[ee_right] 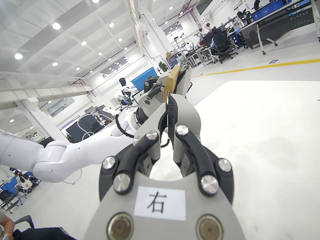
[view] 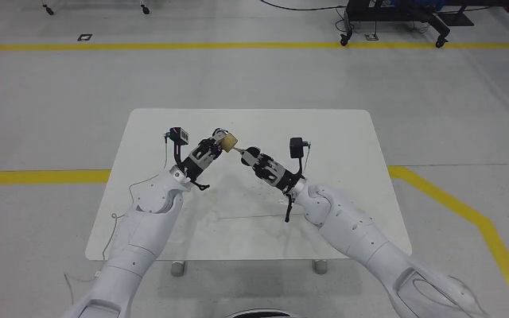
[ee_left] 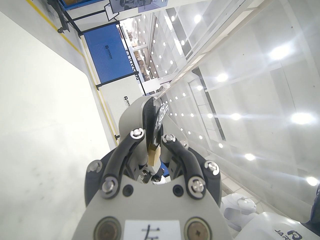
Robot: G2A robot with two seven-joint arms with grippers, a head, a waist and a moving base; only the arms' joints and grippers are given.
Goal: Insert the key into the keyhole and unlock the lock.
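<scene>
Look to the middle of the top view, just up and left of centre. Your left end effector (view: 218,143) is clamped on the brass-coloured block padlock (view: 229,142) and holds it up over the white rectangular tabletop (view: 334,135). The padlock juts past the fingertips toward the right of the frame.

Coming at it from the lower right, your right end effector (view: 249,154) is closed on the thin silver metal key (ee_right: 166,116). In the right wrist view the key sits edge-on between the two fingers (ee_right: 185,111). Its long axis runs straight out along them, with the tip aimed at the padlock (ee_right: 172,79). In the top view that line slants from lower right to upper left.

The key's tip meets the padlock's near edge, but you cannot tell from here whether it is inside the keyhole. In the left wrist view, a sliver of the padlock (ee_left: 153,156) shows pinched between the left end effector's (ee_left: 152,106) fingers. The two end effectors sit nose to nose, almost touching.
</scene>
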